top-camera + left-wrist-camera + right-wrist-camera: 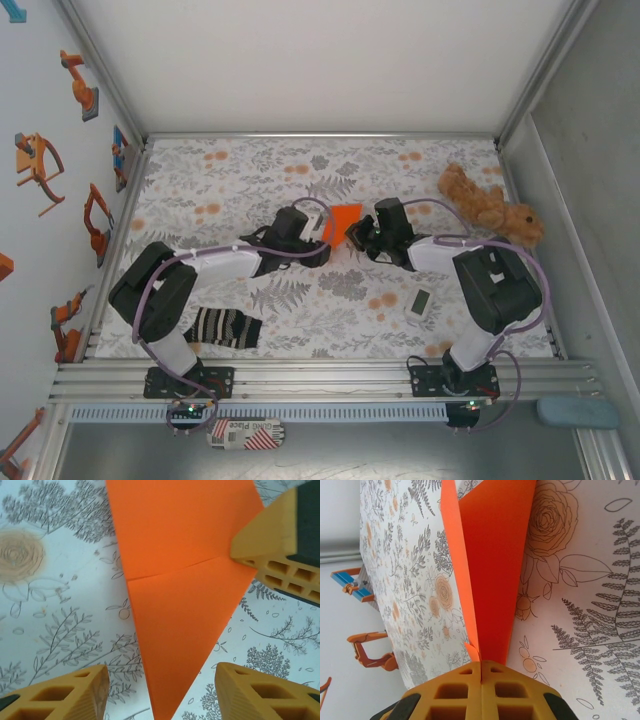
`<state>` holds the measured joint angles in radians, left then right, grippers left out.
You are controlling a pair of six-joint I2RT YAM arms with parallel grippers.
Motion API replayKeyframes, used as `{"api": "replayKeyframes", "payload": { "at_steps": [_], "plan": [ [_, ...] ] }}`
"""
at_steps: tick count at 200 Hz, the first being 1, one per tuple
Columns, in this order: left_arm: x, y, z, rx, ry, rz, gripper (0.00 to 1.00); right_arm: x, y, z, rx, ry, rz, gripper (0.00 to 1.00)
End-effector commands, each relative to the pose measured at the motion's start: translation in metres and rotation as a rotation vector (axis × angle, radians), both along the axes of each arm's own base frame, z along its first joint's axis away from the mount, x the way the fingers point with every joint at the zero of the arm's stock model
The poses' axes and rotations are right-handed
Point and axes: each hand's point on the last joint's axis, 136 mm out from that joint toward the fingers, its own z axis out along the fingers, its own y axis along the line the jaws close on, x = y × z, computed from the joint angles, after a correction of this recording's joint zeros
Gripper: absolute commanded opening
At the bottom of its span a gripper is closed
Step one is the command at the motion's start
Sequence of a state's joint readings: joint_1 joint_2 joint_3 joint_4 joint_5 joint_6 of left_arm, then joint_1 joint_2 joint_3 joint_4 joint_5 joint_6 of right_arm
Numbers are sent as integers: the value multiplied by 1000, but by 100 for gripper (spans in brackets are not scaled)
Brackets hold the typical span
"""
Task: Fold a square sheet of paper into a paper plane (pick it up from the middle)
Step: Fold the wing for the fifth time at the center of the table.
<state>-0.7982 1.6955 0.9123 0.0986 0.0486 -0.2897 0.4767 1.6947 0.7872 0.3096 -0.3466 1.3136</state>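
Right gripper (481,666) clamps a corner of the folded bright orange paper sheet (490,570) — likely anchoring it — while left gripper (160,680) hangs open astride its point.

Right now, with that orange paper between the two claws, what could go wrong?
1. The right gripper is shut on just a small corner of the folded orange paper; a pull might tear it or let it slip out.
2. The left gripper is open astride the paper's pointed tip; closing off-centre could crumple the folds.
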Motion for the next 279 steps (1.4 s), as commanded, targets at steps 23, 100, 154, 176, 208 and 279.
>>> {"api": "replayKeyframes", "payload": {
  "at_steps": [23, 100, 154, 176, 208, 279],
  "plan": [
    [3, -21, 8, 93, -245, -185, 56, -6, 0, 5, 33, 49, -9, 0],
    [-1, -37, -11, 95, -324, -344, 56, -10, 1, 3, 38, 98, -3, 0],
    [-2, -36, -27, 140, -334, -379, 43, -9, 2, 4, 37, 106, -1, 0],
    [-4, -35, -31, 150, -322, -397, 43, -10, 3, 4, 37, 112, 3, 0],
    [-5, -33, -34, 161, -318, -398, 43, -10, 3, 2, 35, 118, 3, 0],
    [-7, -35, -24, 138, -314, -382, 42, -12, 4, -5, 33, 141, 10, 0]
  ]
}}
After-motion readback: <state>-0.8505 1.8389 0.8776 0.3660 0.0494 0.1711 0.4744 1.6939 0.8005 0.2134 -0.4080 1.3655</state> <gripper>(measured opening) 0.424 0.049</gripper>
